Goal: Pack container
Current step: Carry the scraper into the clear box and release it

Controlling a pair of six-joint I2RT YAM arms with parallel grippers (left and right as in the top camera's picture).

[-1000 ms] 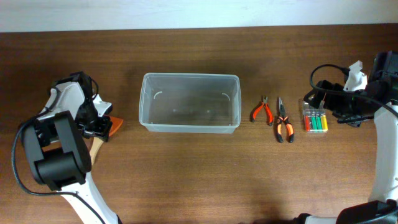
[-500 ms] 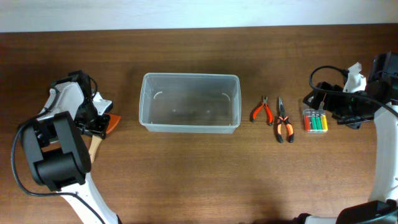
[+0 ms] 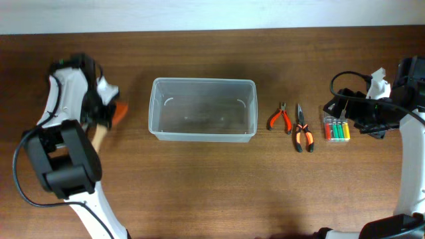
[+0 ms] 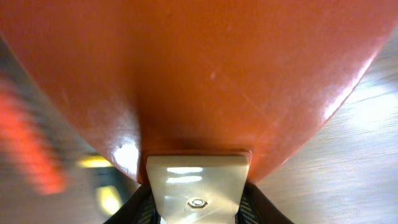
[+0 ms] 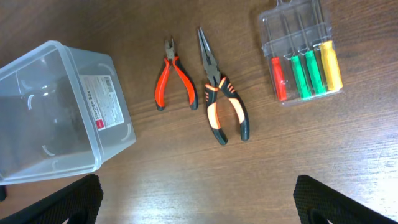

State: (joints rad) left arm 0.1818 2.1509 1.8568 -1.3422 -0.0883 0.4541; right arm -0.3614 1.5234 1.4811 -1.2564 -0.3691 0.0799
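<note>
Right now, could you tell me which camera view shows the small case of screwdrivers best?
The right wrist view: the case lies close and nearly whole, its red, green and yellow handles distinct. The overhead view shows it small, with less detail. The left wrist view misses it; an orange tool fills it.

I can see one white sticker with a red mark on the container wall, its print too small to read.

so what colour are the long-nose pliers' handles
Orange and black; long-nose pliers clearest in right wrist view.
</note>
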